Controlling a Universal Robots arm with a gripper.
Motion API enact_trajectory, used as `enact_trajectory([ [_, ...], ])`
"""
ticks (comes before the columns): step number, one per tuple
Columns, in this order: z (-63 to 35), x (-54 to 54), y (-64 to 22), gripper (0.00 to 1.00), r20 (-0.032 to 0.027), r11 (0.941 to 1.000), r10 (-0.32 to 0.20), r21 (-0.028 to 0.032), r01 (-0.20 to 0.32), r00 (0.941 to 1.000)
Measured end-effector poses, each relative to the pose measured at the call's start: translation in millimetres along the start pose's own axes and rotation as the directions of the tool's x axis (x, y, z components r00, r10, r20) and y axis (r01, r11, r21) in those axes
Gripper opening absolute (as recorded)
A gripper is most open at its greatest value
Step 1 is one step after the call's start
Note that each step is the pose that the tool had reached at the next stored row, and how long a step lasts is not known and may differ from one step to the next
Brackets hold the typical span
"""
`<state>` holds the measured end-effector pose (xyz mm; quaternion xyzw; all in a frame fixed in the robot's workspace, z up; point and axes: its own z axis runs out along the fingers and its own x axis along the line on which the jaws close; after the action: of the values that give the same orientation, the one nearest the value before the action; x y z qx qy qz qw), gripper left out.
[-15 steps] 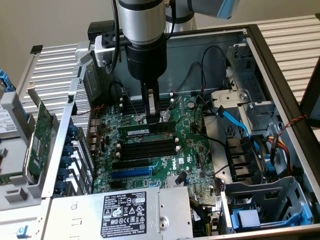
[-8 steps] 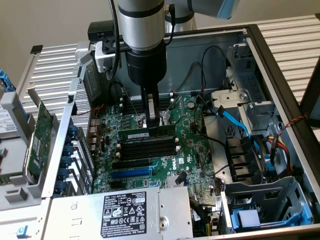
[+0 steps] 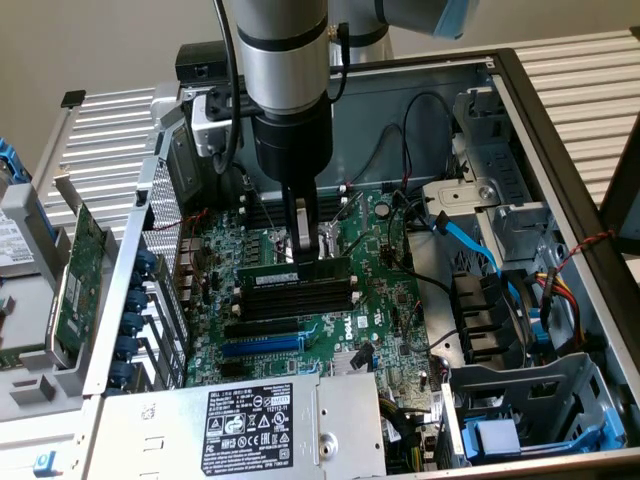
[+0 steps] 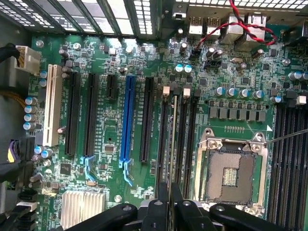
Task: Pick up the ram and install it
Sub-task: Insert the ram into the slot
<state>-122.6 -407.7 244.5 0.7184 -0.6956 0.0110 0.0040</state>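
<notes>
1. Open computer case (image 3: 560, 120) lies on its side with the motherboard (image 3: 300, 335) facing up. The arm reaches down into it from above.
2. The claw (image 3: 308, 262) is pressed onto the ram (image 3: 265, 268), pinching the stick near its middle. Green board shows on either side of the fingers (image 3: 292, 225).
3. The ram stands on its long edge, level, and runs parallel to the bank of black memory slots (image 3: 295, 298). It sits over the middle of the bank.
4. In the wrist view the ram (image 4: 173, 139) appears edge-on as a thin line. It runs out from the claw (image 4: 170, 199) in line with the memory slots (image 4: 185, 139). I cannot tell whether its lower edge touches a slot or is seated.
5. A blue expansion slot (image 4: 127, 115) lies on the far side of the memory bank from the socket.
6. A green expansion card (image 3: 75, 285) with a metal bracket rests outside the case, at the exterior view's left.
7. The power supply (image 3: 250, 420) is at the near edge of the case.
</notes>
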Motion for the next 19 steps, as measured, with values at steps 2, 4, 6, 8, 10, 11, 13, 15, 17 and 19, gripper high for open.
enact_trajectory([
  [2, 1.1, 0.5, 0.0, 0.14, -0.0001, 1.0000, 0.000, -0.0001, 0.000, 1.0000],
  [4, 1.6, 2.0, 0.0, 0.14, 0.0000, 1.0000, 0.000, 0.0000, 0.000, 1.0000],
  [6, 2.6, 2.3, 0.1, 0.14, 0.0001, 1.0000, 0.000, 0.0001, 0.000, 1.0000],
  [8, 3.5, 2.6, 0.1, 0.14, -0.0001, 1.0000, -0.001, -0.0001, 0.001, 1.0000],
  [10, 4.2, 2.8, 0.4, 0.14, 0.0000, 1.0000, -0.002, 0.0000, 0.002, 1.0000],
  [11, 4.5, 2.9, 0.6, 0.14, 0.0000, 1.0000, -0.003, 0.0000, 0.003, 1.0000],
  [13, 4.9, 3.1, 1.0, 0.14, 0.0001, 1.0000, -0.005, 0.0002, 0.005, 1.0000],
  [15, 5.2, 3.2, 1.1, 0.14, -0.0001, 1.0000, -0.008, 0.0001, 0.008, 1.0000],
  [17, 5.6, 3.2, 1.1, 0.14, 0.0001, 0.9999, -0.012, 0.0003, 0.012, 0.9999],
  [19, 6.2, 3.2, 1.1, 0.14, 0.0002, 0.9999, -0.015, 0.0006, 0.015, 0.9999],
])
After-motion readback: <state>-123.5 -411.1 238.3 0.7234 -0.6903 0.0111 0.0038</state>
